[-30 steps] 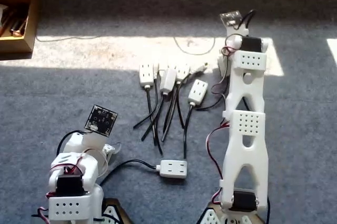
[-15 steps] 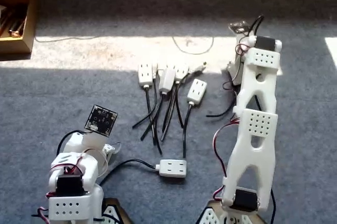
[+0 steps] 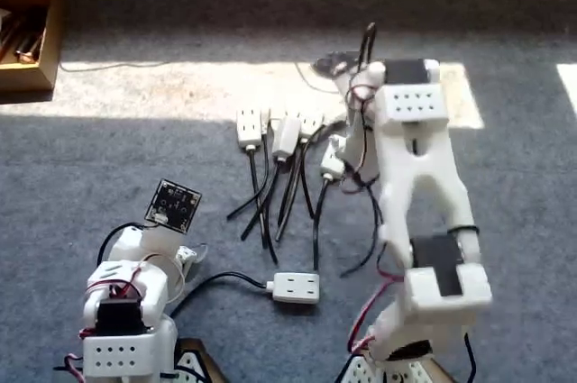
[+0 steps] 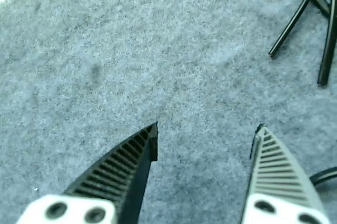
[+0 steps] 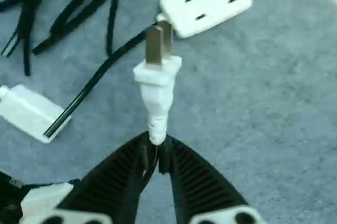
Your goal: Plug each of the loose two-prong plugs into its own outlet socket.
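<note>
Hovers low over grey carpet (image 4: 105, 50) at near left with the left end effector (image 4: 205, 132) spread wide, nothing between its fingers (image 4: 121, 171), ends of black cords (image 4: 326, 50) just beyond. Shows one white outlet socket (image 3: 296, 287) lying flat on its cord between the left arm (image 3: 122, 311) and the right arm (image 3: 419, 176). Farther out on the right, grips the cord end of a white two-prong plug (image 5: 158, 76) in the right end effector (image 5: 157, 145), closed narrow, prongs aimed at a second outlet socket (image 5: 205, 0) and apparently held clear of the carpet. Beside that arm, finds a cluster of white sockets (image 3: 288, 131) amid tangled cords; at the far left edge, a wooden box (image 3: 27, 36).
</note>
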Available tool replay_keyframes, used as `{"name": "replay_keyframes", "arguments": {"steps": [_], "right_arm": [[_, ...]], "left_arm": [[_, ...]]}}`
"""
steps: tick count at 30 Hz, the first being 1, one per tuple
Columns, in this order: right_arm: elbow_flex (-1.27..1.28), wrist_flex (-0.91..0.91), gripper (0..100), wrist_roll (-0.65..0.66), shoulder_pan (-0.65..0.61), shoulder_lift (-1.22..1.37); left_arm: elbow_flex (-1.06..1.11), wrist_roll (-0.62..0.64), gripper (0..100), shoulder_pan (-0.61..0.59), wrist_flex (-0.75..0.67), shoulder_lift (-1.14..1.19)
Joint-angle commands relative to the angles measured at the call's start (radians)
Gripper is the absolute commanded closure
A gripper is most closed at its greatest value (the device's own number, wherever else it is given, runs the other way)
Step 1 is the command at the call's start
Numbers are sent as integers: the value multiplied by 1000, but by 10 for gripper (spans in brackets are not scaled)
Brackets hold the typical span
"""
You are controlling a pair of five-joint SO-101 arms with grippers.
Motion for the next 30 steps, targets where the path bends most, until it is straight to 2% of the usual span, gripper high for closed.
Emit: {"name": "replay_keyframes", "arguments": {"steps": [1, 5, 8, 11, 21, 30], "right_arm": [[430, -53, 994, 196, 28, -410], [854, -348, 994, 331, 150, -661], [1127, -585, 994, 384, 165, -717], [1233, -759, 994, 393, 163, -708], [1241, -869, 992, 385, 170, -599], [1191, -868, 992, 385, 124, -590]], "left_arm": [[18, 3, 712, -2, -11, 2], [18, 3, 712, -2, -11, 4], [18, 3, 712, -2, -11, 5], [18, 3, 712, -2, -11, 5], [18, 3, 712, -2, -11, 5], [18, 3, 712, -2, -11, 5]]}}
